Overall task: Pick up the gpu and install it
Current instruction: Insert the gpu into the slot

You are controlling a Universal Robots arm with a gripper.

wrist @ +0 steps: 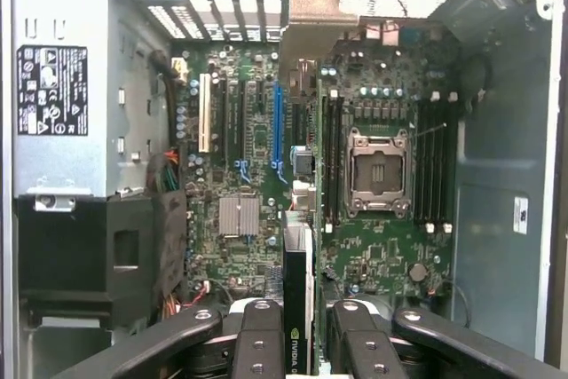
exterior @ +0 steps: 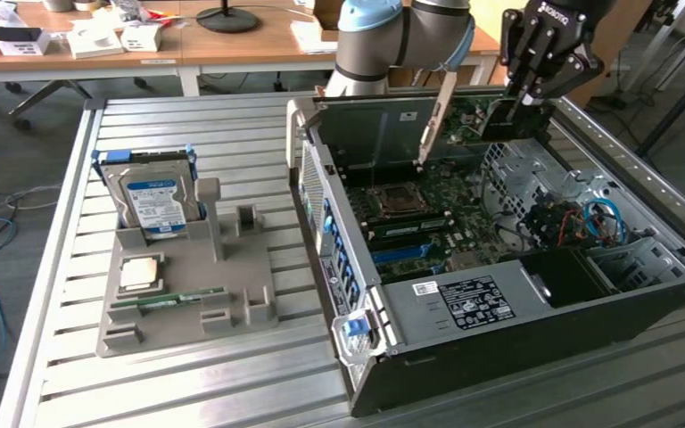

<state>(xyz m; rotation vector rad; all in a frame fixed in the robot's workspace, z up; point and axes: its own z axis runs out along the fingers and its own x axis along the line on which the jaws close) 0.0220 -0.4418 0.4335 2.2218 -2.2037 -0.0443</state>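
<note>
My gripper [exterior: 519, 100] hangs over the far end of the open computer case [exterior: 628, 294], shut on the gpu [exterior: 476, 118]. The card hangs on edge above the motherboard [exterior: 438, 214], its pale metal bracket [exterior: 438, 120] slanting down toward the case's rear wall. In the wrist view the gpu [wrist: 297, 237] is seen edge-on between the black fingers [wrist: 257, 343], running above the motherboard [wrist: 240, 157] near the blue expansion slot [wrist: 277, 126]; its bracket [wrist: 311, 11] points at the rear slot openings.
A grey holder [exterior: 182, 294] on the slatted table carries a hard drive [exterior: 158, 201], a CPU [exterior: 140, 270] and a RAM stick [exterior: 182, 299]. Inside the case are the CPU socket [wrist: 377, 170], the power supply [exterior: 467, 299] and cables [exterior: 581, 223]. Desks stand behind.
</note>
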